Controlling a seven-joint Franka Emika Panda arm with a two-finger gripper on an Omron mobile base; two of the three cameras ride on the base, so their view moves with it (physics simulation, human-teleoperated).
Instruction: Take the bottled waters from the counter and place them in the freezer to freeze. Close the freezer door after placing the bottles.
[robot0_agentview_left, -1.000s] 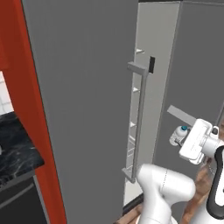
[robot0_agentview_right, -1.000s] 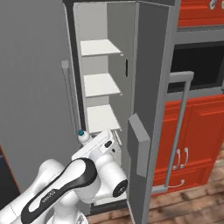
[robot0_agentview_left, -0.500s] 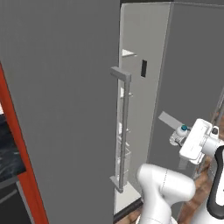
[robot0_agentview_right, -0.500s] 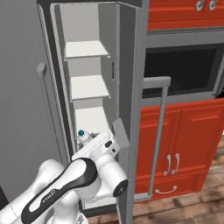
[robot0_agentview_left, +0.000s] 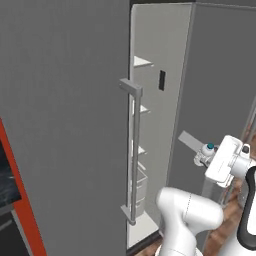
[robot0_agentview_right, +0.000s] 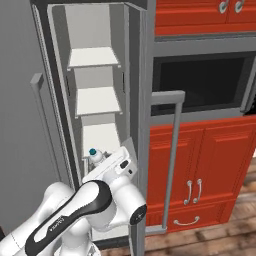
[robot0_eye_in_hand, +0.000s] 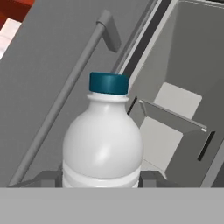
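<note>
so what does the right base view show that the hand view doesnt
The right base view alone takes in the black built-in oven, the red cabinet doors under it, three white shelves stacked in the freezer, and the arm's white body. The hand view alone shows the bottled water close up, its shoulder and blue cap filling the middle, standing between the gripper sides. Both show that bottle, the open freezer and a grey bar handle.

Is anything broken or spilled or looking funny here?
Nothing stands out. The bottle is whole, its blue cap on, held in the gripper. The freezer door is open on purpose, and the white shelves sit level.
</note>
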